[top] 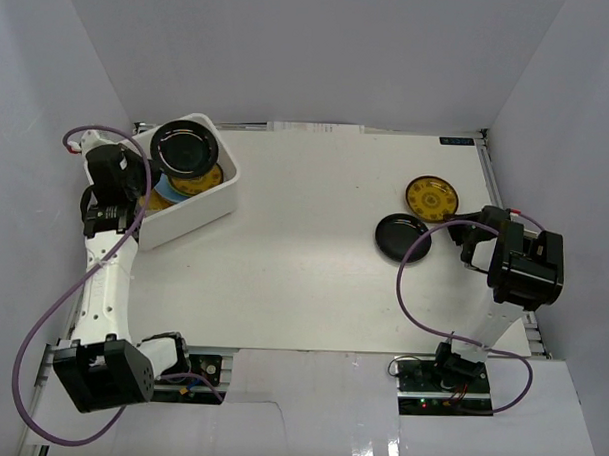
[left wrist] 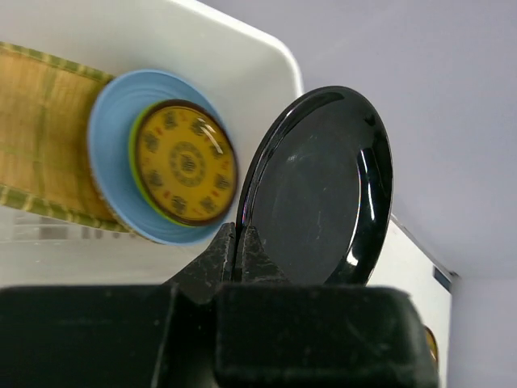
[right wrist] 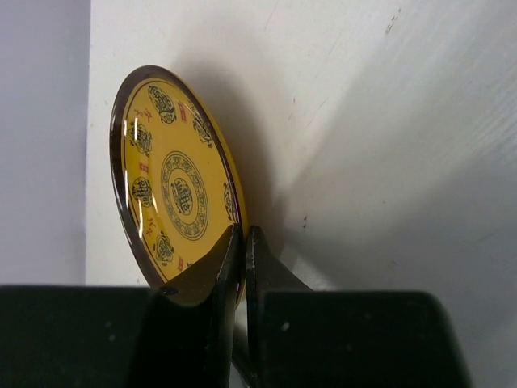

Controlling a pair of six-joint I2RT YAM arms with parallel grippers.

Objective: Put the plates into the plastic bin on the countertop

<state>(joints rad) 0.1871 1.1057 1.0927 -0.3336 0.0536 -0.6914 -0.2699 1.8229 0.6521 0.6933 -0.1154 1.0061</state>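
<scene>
The countertop (top: 302, 288) appears whole only from the top camera, with the plastic bin (top: 190, 222) at its far-left corner. Well right of the bin lie a loose gold-patterned plate (top: 432, 197) and, just nearer, a loose black plate (top: 401, 236). Only the left wrist camera shows the bin's stack clearly: a woven straw plate (left wrist: 40, 137), cut off at the edge, under a light blue plate (left wrist: 109, 162), a thin green rim and a binned gold plate (left wrist: 186, 162). The left gripper (left wrist: 240, 236) pinches the held black plate (left wrist: 319, 186) by its rim, above the bin. The right gripper (right wrist: 242, 236) is pressed together at the loose gold-patterned plate's rim; whether that rim is caught is unclear.
</scene>
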